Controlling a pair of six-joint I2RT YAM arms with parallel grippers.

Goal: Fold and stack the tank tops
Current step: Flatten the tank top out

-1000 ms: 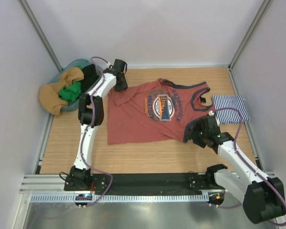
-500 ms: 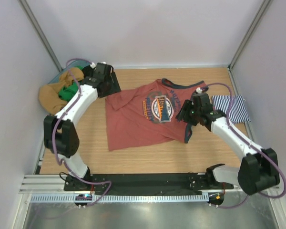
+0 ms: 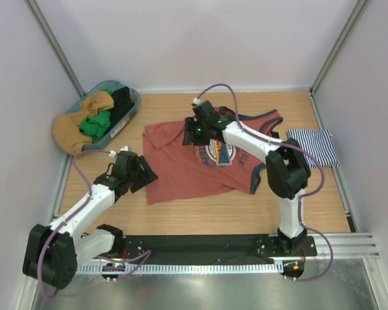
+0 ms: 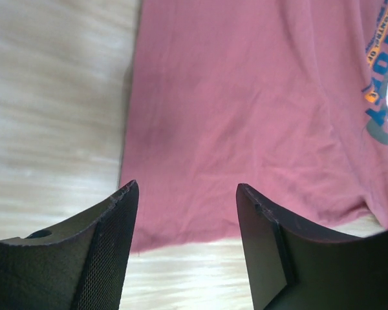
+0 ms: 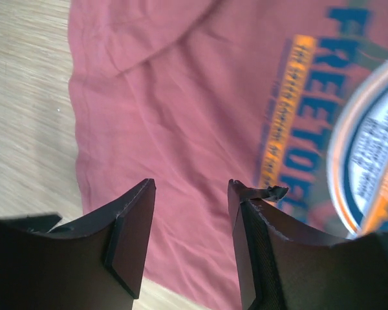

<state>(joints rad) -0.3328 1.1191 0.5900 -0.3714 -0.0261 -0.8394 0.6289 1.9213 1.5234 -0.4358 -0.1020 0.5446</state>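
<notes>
The left end effector (image 4: 184,194) hovers spread over the near hem corner of the red top (image 3: 181,171), which lies flat mid worktop (image 3: 200,210). Beyond, the right end effector (image 5: 191,187), also spread, hangs above the far hem side, where a corner seems folded over. Pinch both layers and lift evenly. The striped top (image 3: 317,145) lies far right.
</notes>
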